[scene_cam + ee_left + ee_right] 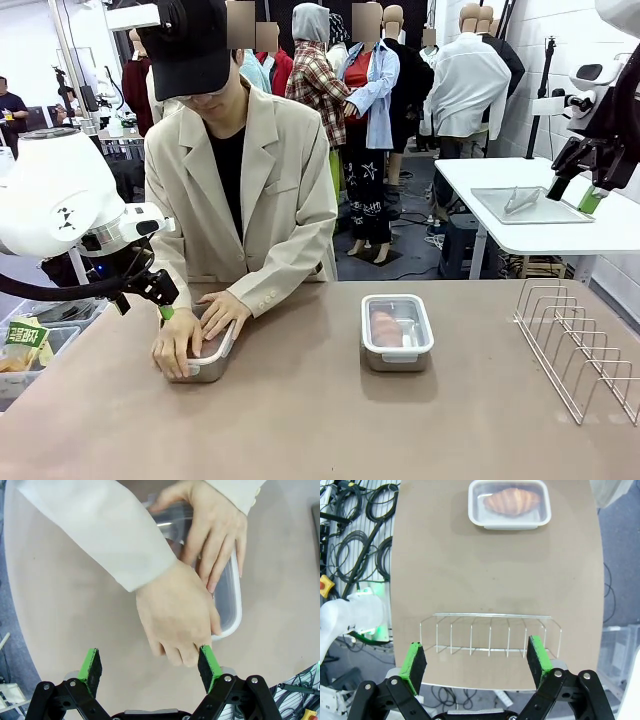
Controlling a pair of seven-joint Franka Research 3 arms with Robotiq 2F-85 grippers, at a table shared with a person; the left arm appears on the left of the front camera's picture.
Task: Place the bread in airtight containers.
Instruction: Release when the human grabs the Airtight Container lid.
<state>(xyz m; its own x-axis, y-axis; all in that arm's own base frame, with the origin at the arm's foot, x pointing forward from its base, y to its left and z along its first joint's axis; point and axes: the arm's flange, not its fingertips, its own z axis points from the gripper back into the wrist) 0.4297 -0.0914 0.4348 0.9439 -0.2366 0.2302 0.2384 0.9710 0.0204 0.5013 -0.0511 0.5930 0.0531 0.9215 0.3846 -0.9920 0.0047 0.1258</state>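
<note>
Person's hands [195,335] pressing lid on left tin [212,362], contents hidden. Other tin [397,332] mid-table, lidded, roll [512,501] inside. Left gripper [150,666] jaws wide, empty, just beside hands. Right gripper [477,660] spread above wire rack [490,635], holding nothing.

Table [330,420]: brown top, rounded corners, carries the items below.
Wire rack [578,350]: silver, multi-slot, upright near the table's right edge; in the right wrist view [490,632] it sits close to the near table edge.
Second table [520,225]: white, behind, right side.
Tray [530,205]: flat, metal, resting on the white table.
Cables [357,525]: black, coiled on the floor.
</note>
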